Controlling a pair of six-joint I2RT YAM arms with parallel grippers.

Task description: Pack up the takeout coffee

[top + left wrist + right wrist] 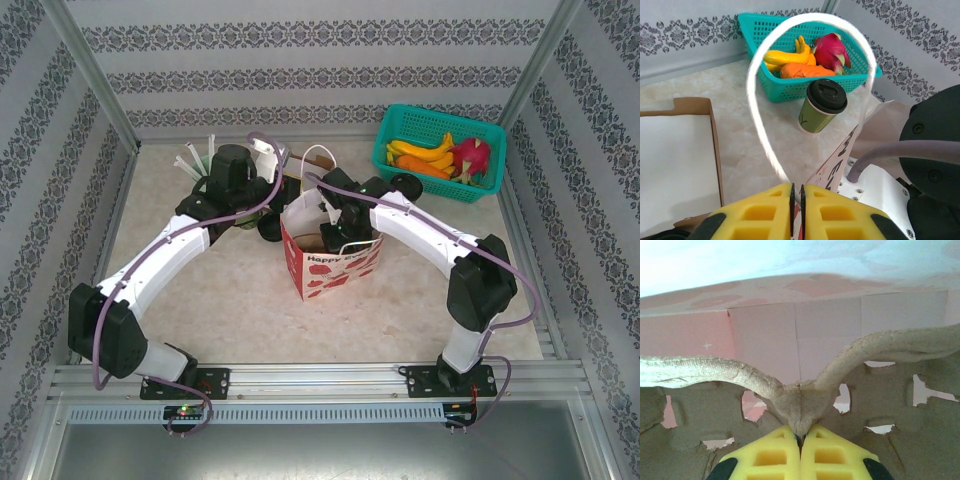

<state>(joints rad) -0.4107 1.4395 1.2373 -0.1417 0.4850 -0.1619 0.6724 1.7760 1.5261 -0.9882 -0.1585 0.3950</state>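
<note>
The takeout coffee (821, 107), a green paper cup with a black lid, stands upright on the table in front of the teal basket; from above its lid (405, 186) shows just right of the bag. A red-and-white paper bag (340, 268) stands open at the table's centre. My left gripper (796, 189) is closing on the bag's white loop handle (757, 75); from above it sits at the bag's left edge (277, 222). My right gripper (800, 435) is shut on the brown pulp cup carrier (890, 400) down inside the bag (335, 238).
A teal basket (395, 125) of toy fruit stands at the back right, close behind the cup. A pale mint cup of white sticks (205, 170) stands at the back left. An open cardboard box (695, 106) lies behind the bag.
</note>
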